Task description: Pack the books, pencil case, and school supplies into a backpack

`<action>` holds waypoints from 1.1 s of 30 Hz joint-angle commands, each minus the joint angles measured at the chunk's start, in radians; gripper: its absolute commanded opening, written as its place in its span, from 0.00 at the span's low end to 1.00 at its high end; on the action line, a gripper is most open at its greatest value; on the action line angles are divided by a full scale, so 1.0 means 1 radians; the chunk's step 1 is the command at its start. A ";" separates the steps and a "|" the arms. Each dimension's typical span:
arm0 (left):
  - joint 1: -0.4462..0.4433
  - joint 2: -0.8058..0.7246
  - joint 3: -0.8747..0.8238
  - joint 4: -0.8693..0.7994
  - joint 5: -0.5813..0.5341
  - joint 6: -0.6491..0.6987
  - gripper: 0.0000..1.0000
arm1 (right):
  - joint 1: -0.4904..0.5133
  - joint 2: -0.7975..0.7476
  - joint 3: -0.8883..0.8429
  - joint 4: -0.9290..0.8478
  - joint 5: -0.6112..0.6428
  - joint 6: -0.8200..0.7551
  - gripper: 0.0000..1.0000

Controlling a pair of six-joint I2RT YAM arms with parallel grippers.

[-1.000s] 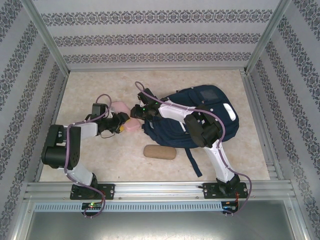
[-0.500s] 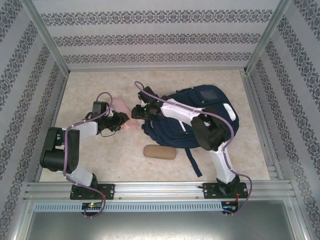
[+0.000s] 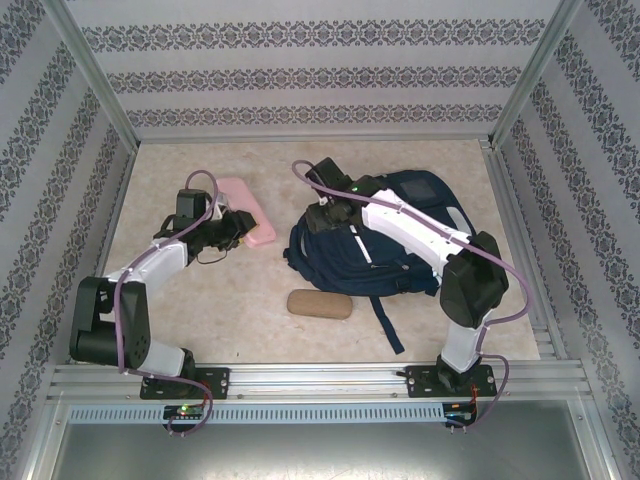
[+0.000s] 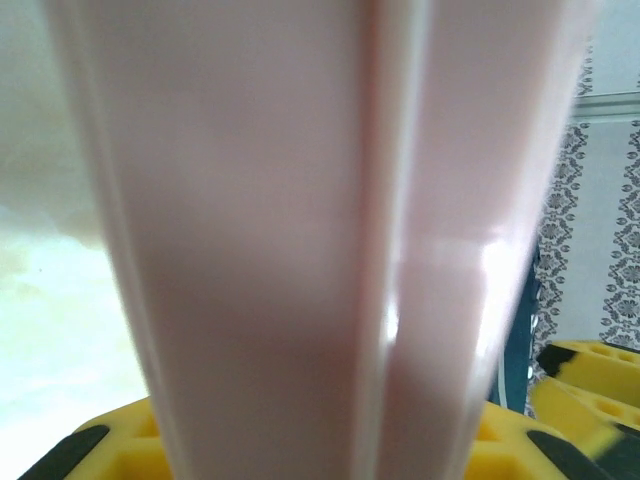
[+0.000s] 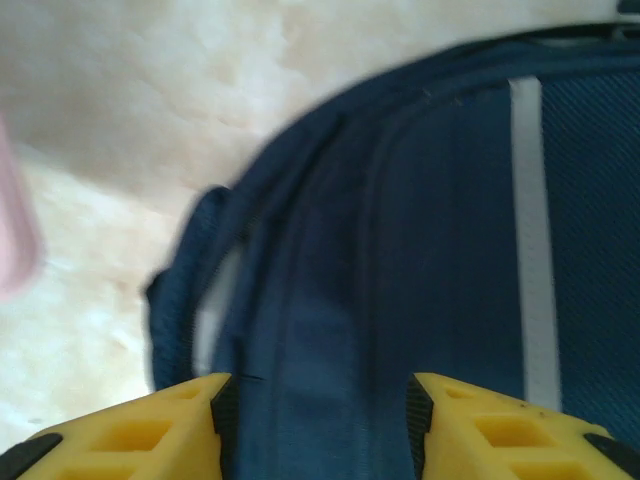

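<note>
Top camera: fixed high behind arm bases, tilted down across whole table (image 3: pixel 200 310), far off; backpack (image 3: pixel 330 260) and pink case (image 3: pixel 255 222) both inside. Left wrist camera: looks out past left gripper's fingers (image 4: pixel 140 440), lens almost against pink case, blurred; strip of patterned wall (image 4: pixel 600 220) at right. Right wrist camera: looks past right gripper's fingers (image 5: pixel 130 430), close above backpack's edge, table beyond. Shared: pink case in top and left wrist views; backpack in top and right wrist views.

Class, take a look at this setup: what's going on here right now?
The left gripper is shut on a pink case, holding it to the left of the backpack, which lies on the table. The right gripper hovers open over the backpack's top edge, gripping nothing. A brown pouch lies untouched on the table in front of the backpack.
</note>
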 commanded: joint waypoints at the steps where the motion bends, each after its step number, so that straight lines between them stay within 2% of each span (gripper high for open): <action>1: -0.016 -0.035 0.023 -0.028 0.032 0.023 0.21 | -0.010 0.004 -0.034 -0.086 0.075 -0.092 0.50; 6: -0.021 -0.064 0.023 -0.039 0.038 0.025 0.22 | -0.014 0.041 -0.040 -0.094 0.116 -0.102 0.46; 8: -0.023 -0.072 0.027 -0.046 0.040 0.024 0.22 | -0.015 0.056 -0.036 -0.097 0.126 -0.105 0.40; 10: -0.030 -0.079 0.035 -0.051 0.044 0.023 0.22 | -0.016 0.053 -0.037 -0.092 0.117 -0.107 0.27; 13: -0.053 -0.078 0.043 -0.049 0.036 0.016 0.22 | -0.020 0.016 -0.044 -0.072 0.134 -0.108 0.00; 21: -0.192 -0.038 0.085 0.017 -0.009 -0.047 0.22 | -0.100 -0.161 0.003 -0.064 0.142 -0.123 0.00; 28: -0.336 0.066 0.120 0.154 -0.043 -0.142 0.22 | -0.216 -0.303 0.035 -0.043 0.045 -0.108 0.00; 33: -0.442 0.200 0.195 0.234 -0.048 -0.188 0.22 | -0.285 -0.375 0.022 -0.005 -0.038 -0.067 0.00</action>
